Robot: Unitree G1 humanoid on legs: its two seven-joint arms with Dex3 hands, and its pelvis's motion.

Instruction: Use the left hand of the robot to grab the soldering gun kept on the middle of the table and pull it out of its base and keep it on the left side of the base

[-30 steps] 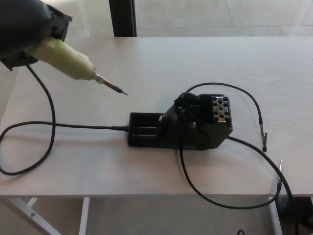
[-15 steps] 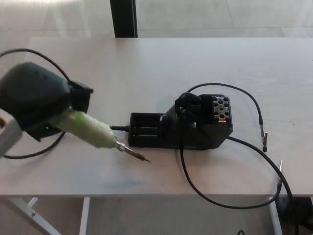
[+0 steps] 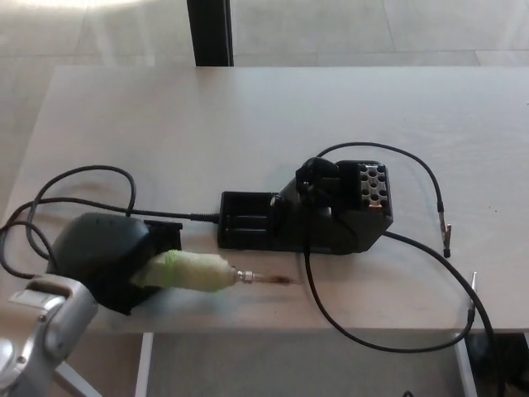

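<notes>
The robot's left hand point(image 3: 103, 258) is gripping the soldering gun point(image 3: 198, 271) by its pale green handle, low over the table point(image 3: 248, 116) at eight o'clock from the base point(image 3: 310, 211). Placing seems underway; releasing the gun probably comes next.

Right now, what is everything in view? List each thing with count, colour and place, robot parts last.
Table: one, pale wood top, fills most of the view.
Base: one, black, middle of the table, perforated block at its right end.
Soldering gun: one, pale green handle with a thin metal tip, out of the base, low at the front left of it, tip pointing right.
Cable: one, black, looping across the table's left side to the base.
Leads: two, black, from the base toward the right edge, each ending in a small clip.
Dark post: one, behind the table.
Left hand: one, black, closed on the gun's handle.
Right hand: not in view.
</notes>
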